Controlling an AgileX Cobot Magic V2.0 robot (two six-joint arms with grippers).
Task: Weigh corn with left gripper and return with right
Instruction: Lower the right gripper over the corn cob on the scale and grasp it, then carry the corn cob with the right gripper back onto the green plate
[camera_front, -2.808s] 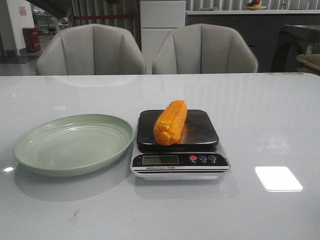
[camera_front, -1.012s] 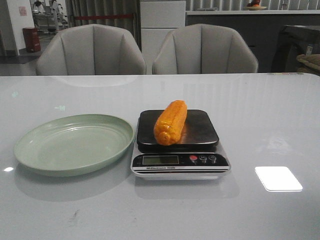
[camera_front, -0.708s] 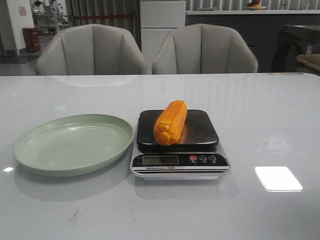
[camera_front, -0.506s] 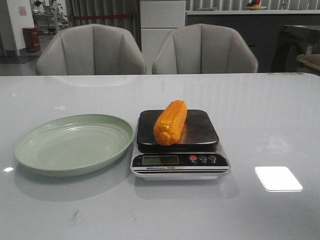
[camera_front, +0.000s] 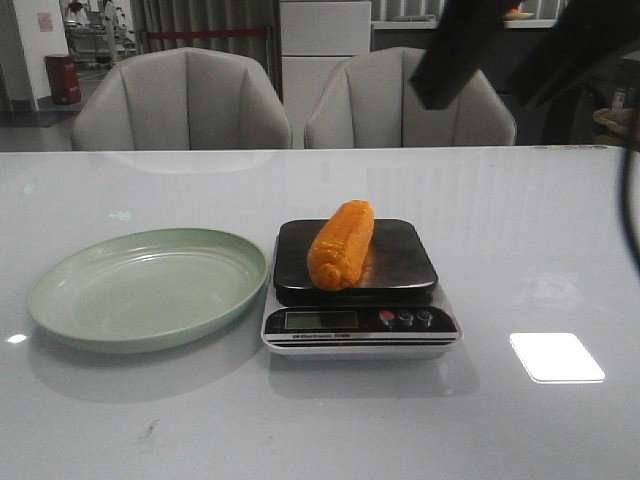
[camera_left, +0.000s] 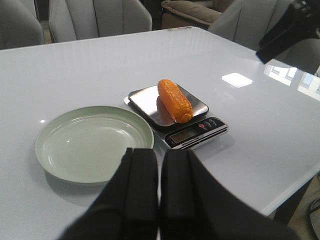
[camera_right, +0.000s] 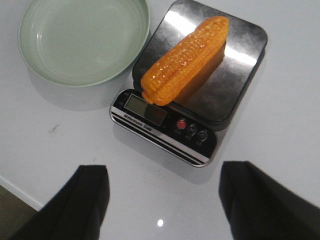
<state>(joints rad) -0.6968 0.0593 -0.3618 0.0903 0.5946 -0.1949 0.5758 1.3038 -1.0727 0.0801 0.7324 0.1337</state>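
The orange-yellow corn (camera_front: 341, 245) lies on the black platform of the kitchen scale (camera_front: 400, 265), mid-table. It also shows in the left wrist view (camera_left: 175, 100) and the right wrist view (camera_right: 185, 60). The empty green plate (camera_front: 150, 288) sits left of the scale. My left gripper (camera_left: 160, 155) is shut and empty, held back on the near side of the plate (camera_left: 95, 142), well short of the corn. My right gripper (camera_right: 164, 172) is open wide and empty, high above the scale's near edge (camera_right: 165, 127). Part of the right arm (camera_front: 480, 50) shows dark at the front view's top right.
Two grey chairs (camera_front: 185, 100) stand behind the table's far edge. A bright light reflection (camera_front: 556, 356) lies on the table right of the scale. In the right wrist view the near table edge (camera_right: 17, 197) is close.
The right arm has come into the front view at the top right. The corn, scale and plate have not moved.
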